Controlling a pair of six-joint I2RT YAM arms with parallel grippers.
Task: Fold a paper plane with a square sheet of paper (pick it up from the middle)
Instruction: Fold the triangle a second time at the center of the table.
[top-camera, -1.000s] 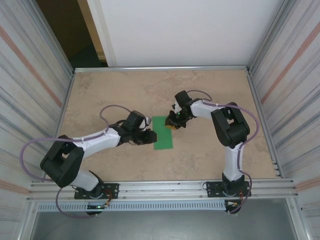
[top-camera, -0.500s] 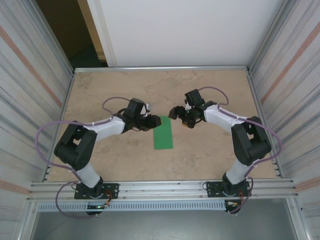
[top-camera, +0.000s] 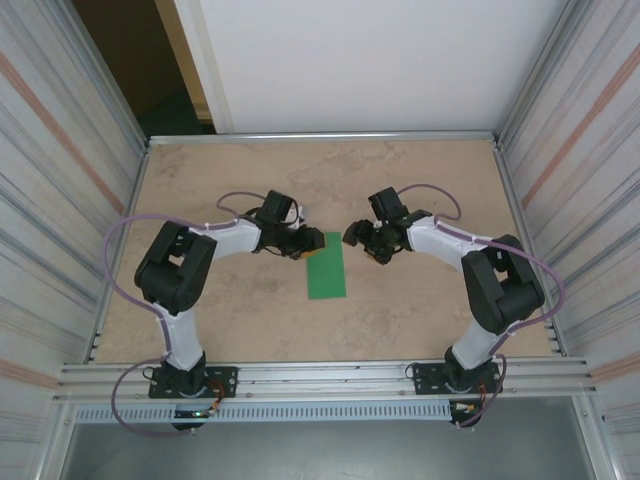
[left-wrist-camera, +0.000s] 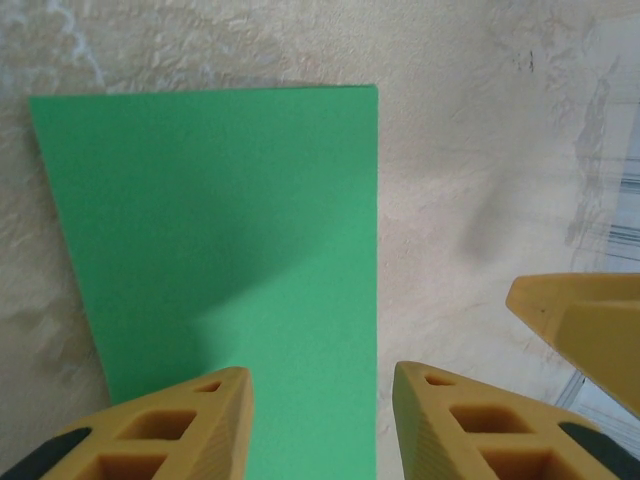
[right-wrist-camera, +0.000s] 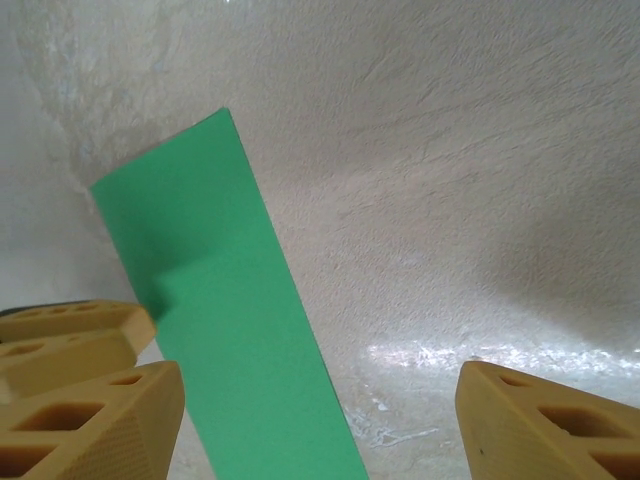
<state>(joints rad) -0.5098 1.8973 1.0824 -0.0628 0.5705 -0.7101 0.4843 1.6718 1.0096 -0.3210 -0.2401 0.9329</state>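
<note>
While the paper (top-camera: 326, 266) is lying flat on the surface (top-camera: 430, 300), I am hovering my left claw (left-wrist-camera: 320, 400) half-spread over its edge and my right claw (right-wrist-camera: 320, 400) wide beside it, both empty; thin and limp, it probably needs pinching mid-sheet.

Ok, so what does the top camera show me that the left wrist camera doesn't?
Top camera: both arms in full, with the left gripper and right gripper facing each other at the far end of the green sheet of paper, most of whose narrow rectangular outline is visible. Left wrist camera: a close look at its fingers, which are apart, one over the sheet and one over bare table beside its long edge. Both: the green sheet lying flat on the beige table.
</note>
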